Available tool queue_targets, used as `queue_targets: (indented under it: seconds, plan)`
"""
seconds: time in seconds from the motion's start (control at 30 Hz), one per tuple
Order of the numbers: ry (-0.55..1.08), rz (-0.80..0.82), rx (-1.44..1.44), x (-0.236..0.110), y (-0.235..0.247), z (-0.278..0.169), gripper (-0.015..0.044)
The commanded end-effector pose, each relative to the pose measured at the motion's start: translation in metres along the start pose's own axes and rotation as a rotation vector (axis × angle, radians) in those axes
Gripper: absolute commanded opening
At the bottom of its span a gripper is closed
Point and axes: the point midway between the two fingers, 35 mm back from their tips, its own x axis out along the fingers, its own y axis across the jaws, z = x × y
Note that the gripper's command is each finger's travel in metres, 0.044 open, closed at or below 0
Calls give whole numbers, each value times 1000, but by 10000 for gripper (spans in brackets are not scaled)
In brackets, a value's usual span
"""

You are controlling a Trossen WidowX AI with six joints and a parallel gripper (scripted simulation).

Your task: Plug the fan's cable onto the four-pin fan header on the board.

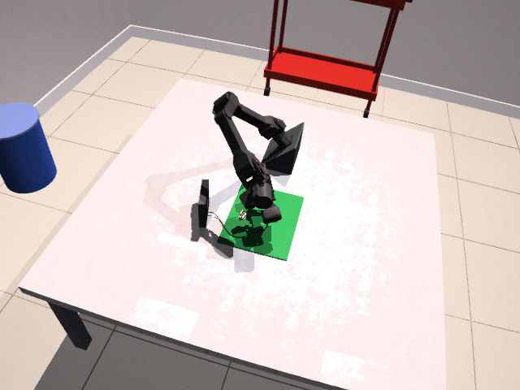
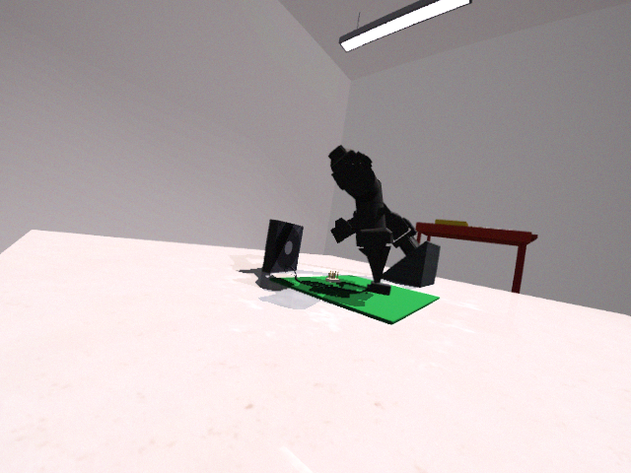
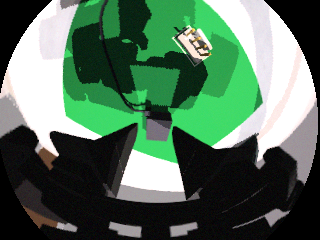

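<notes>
Hovering half-open and empty, gripper (image 3: 159,150) straddling the plug (image 3: 159,127) lying on the green board (image 3: 227,103); plug sitting just ahead between the fingers, four-pin header (image 3: 194,43) lying further beyond, cable (image 3: 110,60) trailing away from the plug

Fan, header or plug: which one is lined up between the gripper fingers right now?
The dark plug at the cable's end, lying on the green board. It sits between the open gripper fingers; the pin header lies farther off.
</notes>
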Motion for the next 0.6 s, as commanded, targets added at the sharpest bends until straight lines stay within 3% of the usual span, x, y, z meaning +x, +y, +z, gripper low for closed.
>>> queue_targets:
  seconds: [0.0, 0.43, 0.57]
  plan:
    - [-1, -13, -8, 9, -3, 1, 210]
    - [-2, -13, -7, 18, -4, 3, 210]
    - [1, -8, -1, 16, -2, 3, 105]
